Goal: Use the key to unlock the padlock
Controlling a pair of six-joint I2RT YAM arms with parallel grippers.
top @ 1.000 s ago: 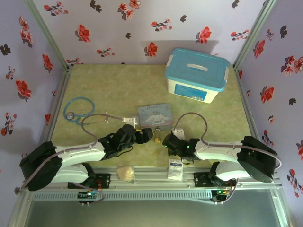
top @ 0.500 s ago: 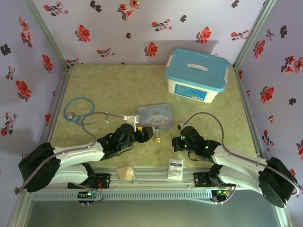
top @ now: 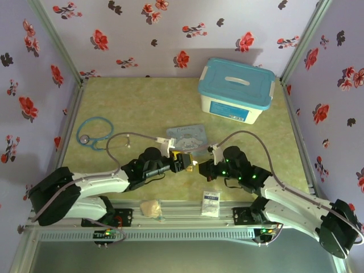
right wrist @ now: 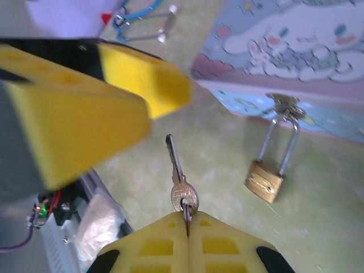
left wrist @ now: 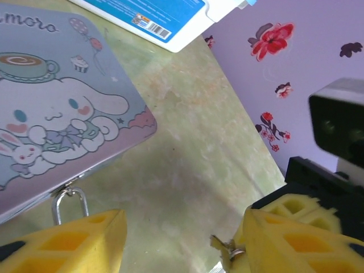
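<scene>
The brass padlock (right wrist: 264, 181) hangs by its thin shackle (left wrist: 69, 202) from the latch of the blue cartoon tin (left wrist: 57, 102), just above the table. My right gripper (right wrist: 187, 219) is shut on the ring of the silvery key (right wrist: 181, 182). The blade sticks forward, left of the padlock and apart from it. My left gripper (left wrist: 182, 233) is open with nothing between its yellow pads (left wrist: 68, 244). The key's tip (left wrist: 226, 249) shows beside the right-hand pad. From above, the left gripper (top: 181, 162) and right gripper (top: 200, 166) meet nose to nose in front of the tin (top: 190, 135).
A white box with a blue lid (top: 236, 91) stands at the back right. A blue stethoscope (top: 94, 132) lies at the left. A white sachet (top: 210, 202) and a tan wad (top: 151, 207) rest by the front rail.
The right gripper drew back to the right, then came left again with the key, closer to the left gripper. The left gripper's jaws have narrowed and it edged right.
</scene>
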